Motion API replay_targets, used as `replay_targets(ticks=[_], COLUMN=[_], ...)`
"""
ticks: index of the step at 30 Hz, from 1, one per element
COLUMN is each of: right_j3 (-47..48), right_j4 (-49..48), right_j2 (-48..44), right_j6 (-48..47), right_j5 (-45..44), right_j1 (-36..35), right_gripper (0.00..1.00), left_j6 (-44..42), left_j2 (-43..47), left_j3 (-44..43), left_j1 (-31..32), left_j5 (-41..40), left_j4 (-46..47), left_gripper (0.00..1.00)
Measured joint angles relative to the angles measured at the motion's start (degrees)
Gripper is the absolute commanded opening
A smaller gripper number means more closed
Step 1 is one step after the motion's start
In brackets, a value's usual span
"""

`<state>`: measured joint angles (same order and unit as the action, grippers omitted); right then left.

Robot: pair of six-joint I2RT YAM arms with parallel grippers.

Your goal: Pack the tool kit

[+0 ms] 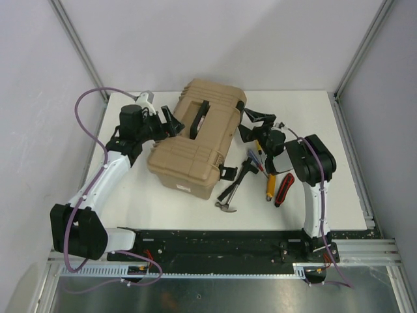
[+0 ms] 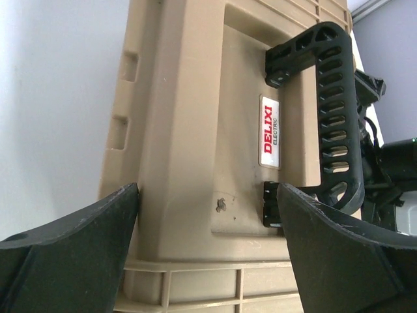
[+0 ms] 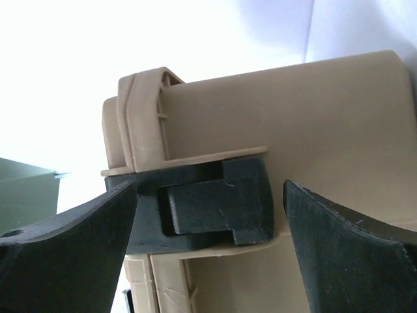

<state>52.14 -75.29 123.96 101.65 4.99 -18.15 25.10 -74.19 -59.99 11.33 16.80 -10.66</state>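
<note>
- Tan toolbox (image 1: 195, 140): lid shut, sits diagonally mid-surface (image 1: 339, 130); black handle (image 2: 335, 111) stands up from the lid next to the DELIXI label (image 2: 269, 132).
- L claw (image 1: 171, 122): at the box's left side, fingers spread wide over the lid edge, pinching nothing.
- R claw (image 1: 251, 120): at the box's right end, spread wide; black latch (image 3: 215, 208) is between its fingers, w/ gaps on both sides.
- Loose tools lie on the surface right of the box, near the R arm: hammer (image 1: 231, 192), screwdrivers (image 1: 255, 160), yellow knife (image 1: 270, 188), red-black handled tool (image 1: 283, 189).
</note>
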Motion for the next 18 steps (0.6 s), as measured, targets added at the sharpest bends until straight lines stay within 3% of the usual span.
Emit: replay_targets(ticks=[11, 18], right_j3=[4.9, 5.0], right_j4=[0.8, 1.6], right_j2=[2.1, 2.5], right_j6=[2.4, 4.2], right_j5=[-3.6, -4.2], right_j1=[-1.3, -1.4], right_gripper=[0.9, 0.66], left_j6=[1.9, 1.8], left_j2=[-0.3, -1.0], left_j3=[-0.2, -1.5], left_j1=[0.0, 0.1], left_j5=[2.1, 1.9], left_j4=[-1.7, -3.4], left_gripper=[0.9, 0.91])
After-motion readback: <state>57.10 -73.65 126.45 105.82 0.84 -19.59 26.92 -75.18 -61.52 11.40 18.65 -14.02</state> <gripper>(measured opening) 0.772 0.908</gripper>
